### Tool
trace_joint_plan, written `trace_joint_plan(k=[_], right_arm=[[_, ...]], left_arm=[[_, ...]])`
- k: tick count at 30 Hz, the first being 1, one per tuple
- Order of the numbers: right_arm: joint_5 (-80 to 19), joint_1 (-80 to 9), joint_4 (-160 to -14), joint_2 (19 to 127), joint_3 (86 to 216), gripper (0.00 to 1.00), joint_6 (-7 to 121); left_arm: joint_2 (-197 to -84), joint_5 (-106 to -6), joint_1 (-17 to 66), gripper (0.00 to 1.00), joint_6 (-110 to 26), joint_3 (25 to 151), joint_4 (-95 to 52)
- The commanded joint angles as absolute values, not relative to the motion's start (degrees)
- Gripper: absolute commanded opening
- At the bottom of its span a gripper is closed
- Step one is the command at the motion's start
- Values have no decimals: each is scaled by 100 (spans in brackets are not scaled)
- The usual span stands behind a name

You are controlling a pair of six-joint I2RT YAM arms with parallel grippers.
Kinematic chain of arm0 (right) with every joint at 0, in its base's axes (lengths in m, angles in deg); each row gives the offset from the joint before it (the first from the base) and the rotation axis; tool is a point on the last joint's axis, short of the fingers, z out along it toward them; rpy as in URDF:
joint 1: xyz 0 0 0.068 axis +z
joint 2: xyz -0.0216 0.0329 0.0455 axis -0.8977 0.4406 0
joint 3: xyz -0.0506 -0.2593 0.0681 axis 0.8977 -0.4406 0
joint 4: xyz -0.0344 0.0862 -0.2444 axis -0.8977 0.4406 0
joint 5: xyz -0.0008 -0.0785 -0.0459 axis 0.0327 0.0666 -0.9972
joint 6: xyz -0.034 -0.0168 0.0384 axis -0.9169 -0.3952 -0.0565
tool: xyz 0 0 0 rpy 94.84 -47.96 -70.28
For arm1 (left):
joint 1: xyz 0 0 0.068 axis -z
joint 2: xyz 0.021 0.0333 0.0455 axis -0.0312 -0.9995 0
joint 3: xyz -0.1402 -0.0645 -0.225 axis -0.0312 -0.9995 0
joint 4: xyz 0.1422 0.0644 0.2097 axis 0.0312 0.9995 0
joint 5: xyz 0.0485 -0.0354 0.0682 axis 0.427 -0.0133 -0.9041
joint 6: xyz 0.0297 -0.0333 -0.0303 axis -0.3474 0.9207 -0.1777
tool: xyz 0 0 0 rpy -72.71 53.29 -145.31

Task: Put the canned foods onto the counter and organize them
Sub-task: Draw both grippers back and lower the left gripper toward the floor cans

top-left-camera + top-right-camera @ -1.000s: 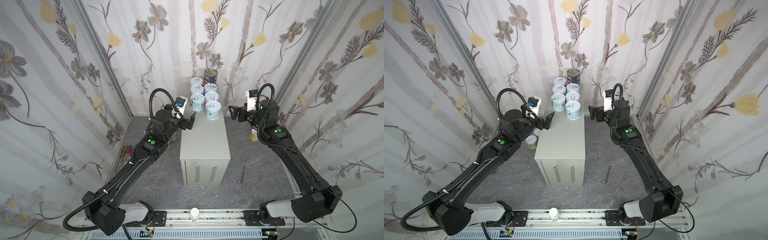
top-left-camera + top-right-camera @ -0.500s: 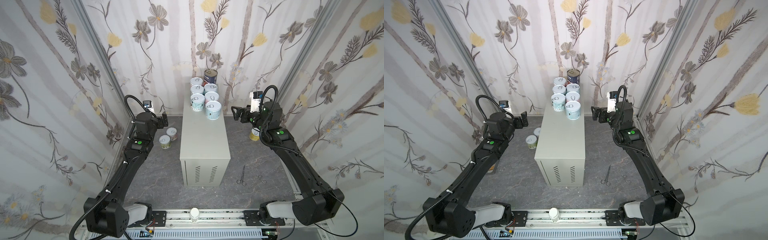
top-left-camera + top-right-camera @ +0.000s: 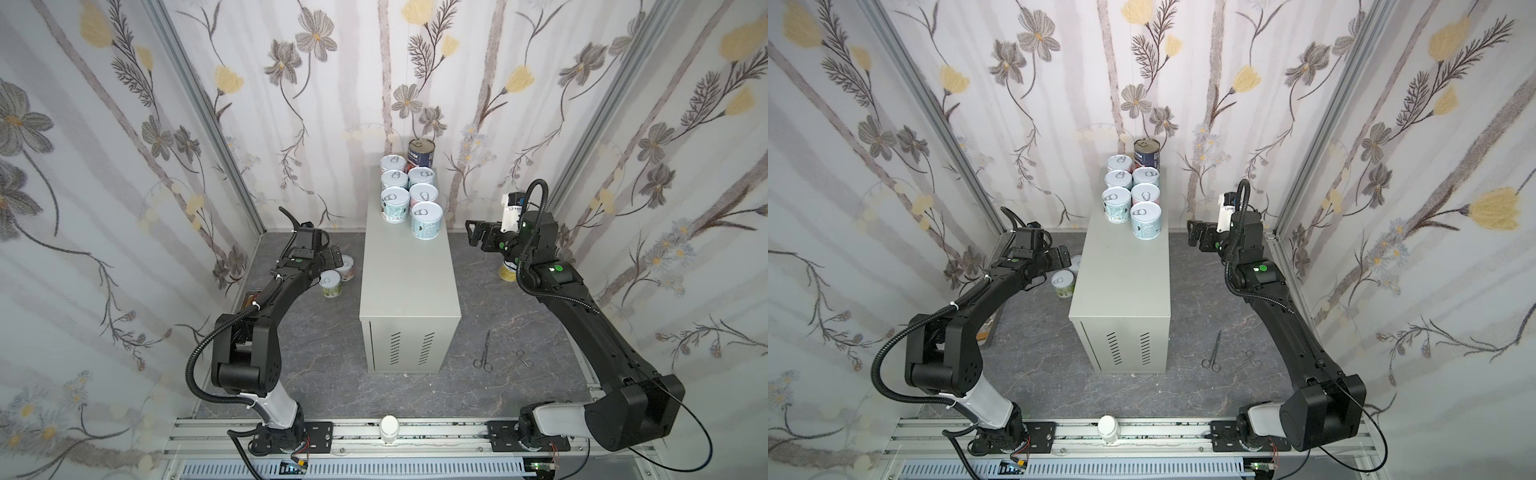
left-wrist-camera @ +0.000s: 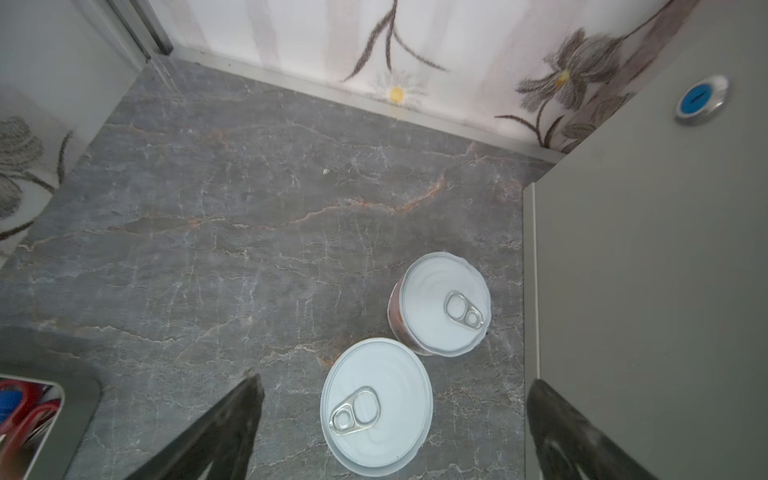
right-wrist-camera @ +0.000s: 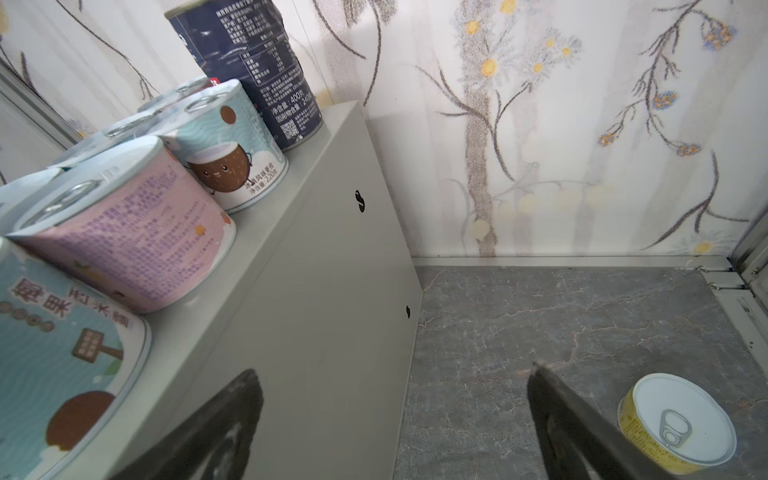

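Worktop [image 3: 409, 274] held seven cans [image 3: 427, 220] | floor [image 3: 328, 357] held two cans [image 3: 331, 283] at 9 o'clock, yellow can [image 3: 506, 273] at 3 | left end effector [image 3: 334, 257], right end effector [image 3: 474, 235] wide, empty

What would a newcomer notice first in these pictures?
Seven cans stand in two tidy rows at the far end of the grey counter. The open left gripper hovers over two cans on the dark floor beside it; a yellow can waits by the right arm.

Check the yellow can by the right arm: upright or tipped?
Upright. In the right wrist view the yellow can stands on the floor, its white pull-tab top facing up.
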State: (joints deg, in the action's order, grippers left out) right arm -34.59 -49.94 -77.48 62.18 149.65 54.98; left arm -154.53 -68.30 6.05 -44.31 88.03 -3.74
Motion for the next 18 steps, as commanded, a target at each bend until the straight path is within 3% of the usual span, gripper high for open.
trace_joint_plan(k=[1, 18], right_arm=[[-3492, -4990, -7915, 6094, 14887, 100, 5604], [-3369, -5032, -7865, 6261, 14806, 100, 5544]], left_arm=[[-15601, -6930, 608, 100, -4306, 8742, -373], [-16370, -7013, 752, 100, -4391, 8586, -456]])
